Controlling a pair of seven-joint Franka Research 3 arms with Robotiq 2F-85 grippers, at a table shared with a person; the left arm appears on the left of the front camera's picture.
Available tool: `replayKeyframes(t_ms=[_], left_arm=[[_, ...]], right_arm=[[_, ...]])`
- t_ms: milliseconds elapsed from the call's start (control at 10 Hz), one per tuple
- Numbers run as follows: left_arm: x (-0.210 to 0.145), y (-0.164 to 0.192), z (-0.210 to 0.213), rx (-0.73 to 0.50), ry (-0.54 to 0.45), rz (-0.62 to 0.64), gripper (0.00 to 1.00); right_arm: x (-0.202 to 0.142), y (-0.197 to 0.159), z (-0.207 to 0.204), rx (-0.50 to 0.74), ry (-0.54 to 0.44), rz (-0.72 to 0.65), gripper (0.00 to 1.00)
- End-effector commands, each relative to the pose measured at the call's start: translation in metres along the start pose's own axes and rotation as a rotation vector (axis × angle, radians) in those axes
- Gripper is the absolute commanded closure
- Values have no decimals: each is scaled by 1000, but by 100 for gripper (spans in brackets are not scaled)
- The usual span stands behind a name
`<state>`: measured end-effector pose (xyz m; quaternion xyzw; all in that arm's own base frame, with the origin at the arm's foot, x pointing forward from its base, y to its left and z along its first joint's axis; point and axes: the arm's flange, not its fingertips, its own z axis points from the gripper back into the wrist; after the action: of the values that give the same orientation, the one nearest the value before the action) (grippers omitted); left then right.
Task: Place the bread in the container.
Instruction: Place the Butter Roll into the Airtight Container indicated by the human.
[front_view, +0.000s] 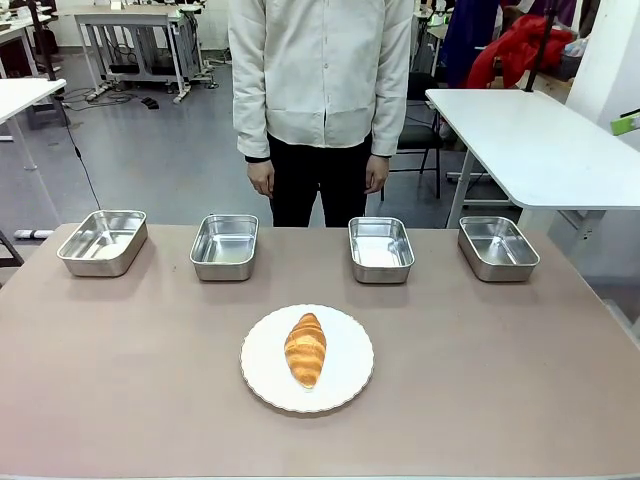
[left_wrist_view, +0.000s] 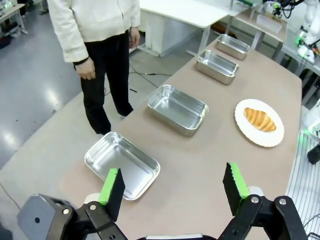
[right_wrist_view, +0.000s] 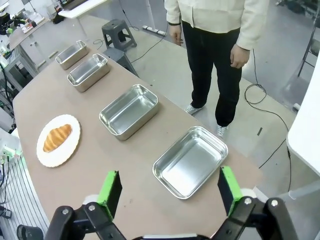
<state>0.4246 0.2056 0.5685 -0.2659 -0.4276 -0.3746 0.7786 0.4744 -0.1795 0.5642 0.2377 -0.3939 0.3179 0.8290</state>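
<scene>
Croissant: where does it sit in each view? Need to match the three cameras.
Front view: croissant low centre, on the white plate.
Left wrist view: croissant at right, mid-height.
Right wrist view: croissant at left, just below mid-height.
Shared landmark: the white plate beneath it.

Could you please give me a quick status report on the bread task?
Left claw, right claw open, empty. Croissant on plate. Trays empty, person standing behind them.
</scene>
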Motion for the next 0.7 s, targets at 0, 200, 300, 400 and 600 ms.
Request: replayKeyframes(t_ms=[0, 200, 300, 400, 600], left_arm=[[2, -9, -7, 28, 37, 54, 0], [2, -7, -11, 33, 64, 66, 0], [2, -1, -6, 13, 19, 34, 0], [2, -1, -6, 13, 19, 34, 0], [2, -1, -6, 13, 19, 34, 0]], right_arm=[[3, -2, -1, 4, -37, 8, 0], [2, 1, -1, 1, -6, -1, 0], [2, 1, -1, 1, -6, -1, 0], [2, 1, -1, 1, -6, -1, 0], [2, 1, -1, 1, -6, -1, 0]])
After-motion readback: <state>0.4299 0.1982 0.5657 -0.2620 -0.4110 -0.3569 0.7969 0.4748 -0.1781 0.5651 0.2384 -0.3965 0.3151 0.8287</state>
